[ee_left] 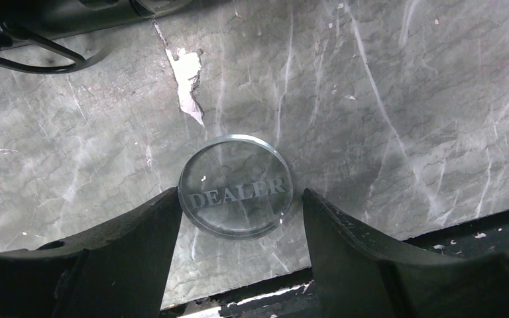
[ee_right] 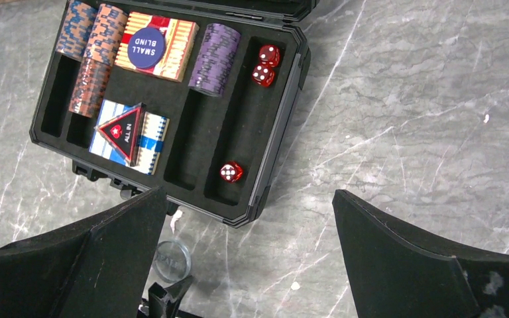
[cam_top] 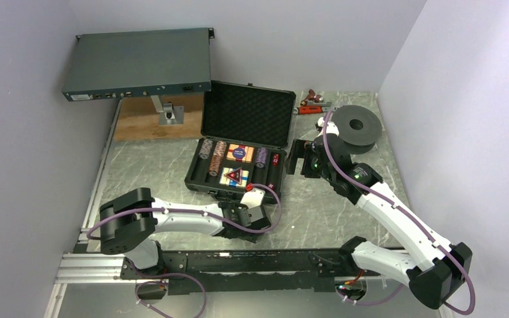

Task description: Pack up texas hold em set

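**A:** Which step rn?

**B:** Pickup of the clear round acrylic "DEALER" button (ee_left: 235, 185). It lies flat on the grey marble table (ee_left: 404, 99), just in front of the open black hard-plastic case (ee_right: 275, 126). Your left gripper (ee_left: 238, 199) straddles it, jaws apart, no grip yet.

**A:** Next?

**B:** Pinch its rim, lift, then carry it to a free foam slot. Right gripper (ee_right: 248, 193) hangs wide open & empty.

The dealer button (ee_left: 235, 185) lies on the table (ee_left: 404, 99) before the case (cam_top: 248, 116), inside the left pincer (ee_left: 240, 196).

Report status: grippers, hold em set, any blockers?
Left gripper open, straddling clear DEALER button on table. Right gripper open, hovering beside case. Case open, partly packed. No obstruction seen.
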### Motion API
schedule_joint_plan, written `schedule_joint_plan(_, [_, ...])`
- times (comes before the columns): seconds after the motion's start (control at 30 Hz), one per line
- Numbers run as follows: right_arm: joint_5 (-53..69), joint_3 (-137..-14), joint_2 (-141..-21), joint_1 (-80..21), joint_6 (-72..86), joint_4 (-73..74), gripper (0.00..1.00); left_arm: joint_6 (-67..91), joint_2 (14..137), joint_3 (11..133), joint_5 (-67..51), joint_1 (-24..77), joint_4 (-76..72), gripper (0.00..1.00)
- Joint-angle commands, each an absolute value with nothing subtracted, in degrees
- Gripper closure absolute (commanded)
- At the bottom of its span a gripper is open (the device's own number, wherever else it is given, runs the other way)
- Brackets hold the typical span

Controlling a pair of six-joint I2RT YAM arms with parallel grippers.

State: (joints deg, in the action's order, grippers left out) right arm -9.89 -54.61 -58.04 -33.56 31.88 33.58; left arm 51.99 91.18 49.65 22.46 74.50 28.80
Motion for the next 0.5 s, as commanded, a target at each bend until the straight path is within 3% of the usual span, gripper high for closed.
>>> schedule_joint_plan(0.0, [-9.5, -54.6, -56.6, -33.4, 31.1, 33.4, 0.0, 53.4, 94.4, 49.8, 21.9, 74.9, 30.0, 0.29])
schedule_joint_plan(0.47, [-9.2, -54.1, -56.1, -33.3, 30.9, 33.5, 0.0, 55.6, 95.2, 51.0, 22.6, 74.9, 33.2, 0.24])
